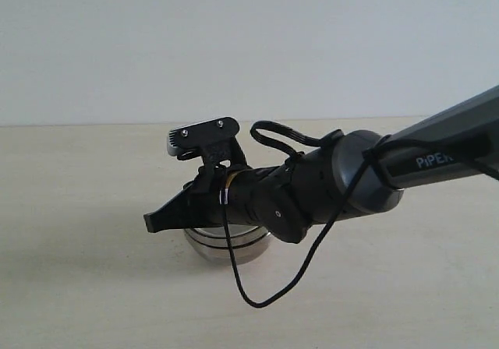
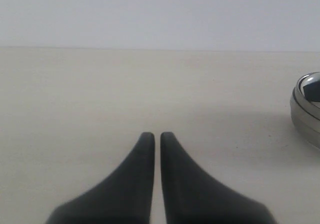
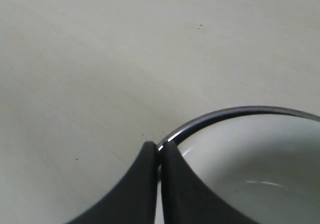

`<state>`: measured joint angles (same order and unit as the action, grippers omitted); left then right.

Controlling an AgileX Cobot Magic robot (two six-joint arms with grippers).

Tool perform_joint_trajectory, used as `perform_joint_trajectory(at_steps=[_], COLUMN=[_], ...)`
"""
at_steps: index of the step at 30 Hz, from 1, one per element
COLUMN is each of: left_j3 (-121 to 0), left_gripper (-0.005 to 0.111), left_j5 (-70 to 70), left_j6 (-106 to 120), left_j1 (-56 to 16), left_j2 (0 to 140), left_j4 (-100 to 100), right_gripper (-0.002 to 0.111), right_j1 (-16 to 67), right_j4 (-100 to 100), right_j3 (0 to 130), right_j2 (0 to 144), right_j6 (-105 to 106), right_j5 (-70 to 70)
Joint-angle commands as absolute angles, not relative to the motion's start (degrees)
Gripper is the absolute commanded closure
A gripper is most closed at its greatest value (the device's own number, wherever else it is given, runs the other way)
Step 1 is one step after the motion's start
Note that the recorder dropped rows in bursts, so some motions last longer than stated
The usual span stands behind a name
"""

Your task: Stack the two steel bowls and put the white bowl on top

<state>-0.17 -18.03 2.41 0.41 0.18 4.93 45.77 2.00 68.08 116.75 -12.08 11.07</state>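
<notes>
Currently, right gripper [image 3: 159,146]: fingers pressed together, nothing between them, tips just at the thin rim of the steel bowl [image 3: 250,169].
Steel bowl: on the table [image 1: 78,287] near the middle, under the right arm's wrist; banded side visible, so whether another bowl sits nested in it cannot be told.
Left gripper [image 2: 156,136]: fingertips together, nothing between them, well above the bare table, apart from the bowl.

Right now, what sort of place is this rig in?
Probably a robotics lab test bench: a bare pale wood-grain tabletop, a plain white wall behind it, and a dark grey PiPER-marked robot arm reaching over a shiny round steel bowl.
</notes>
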Motion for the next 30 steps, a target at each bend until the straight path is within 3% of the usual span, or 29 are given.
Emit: perform_joint_trajectory(at_steps=[1, 10, 17, 24, 30], left_j3=[0.0, 0.0, 0.0, 0.0, 0.0], left_gripper=[0.103, 0.103, 0.103, 0.103, 0.103], left_j5=[-17.6, -17.6, -17.6, -17.6, -17.6], left_j6=[2.1, 2.1, 2.1, 2.1, 2.1], left_j1=[0.1, 0.1, 0.1, 0.1, 0.1], left_j2=[0.0, 0.0, 0.0, 0.0, 0.0], left_j4=[4.9, 4.9, 4.9, 4.9, 4.9], right_gripper=[0.108, 0.108, 0.108, 0.108, 0.108], right_j1=[45.8, 45.6, 37.4, 34.4, 34.4], right_j4=[2.1, 2.1, 2.1, 1.8, 1.8], right_j3=[69.5, 69.9, 69.1, 63.4, 63.3], right_j2=[115.2, 108.3, 107.4, 109.3, 112.1], right_j6=[-11.9, -6.6, -6.5, -8.7, -9.2], right_j5=[9.9, 2.8, -11.4, 4.5, 5.6])
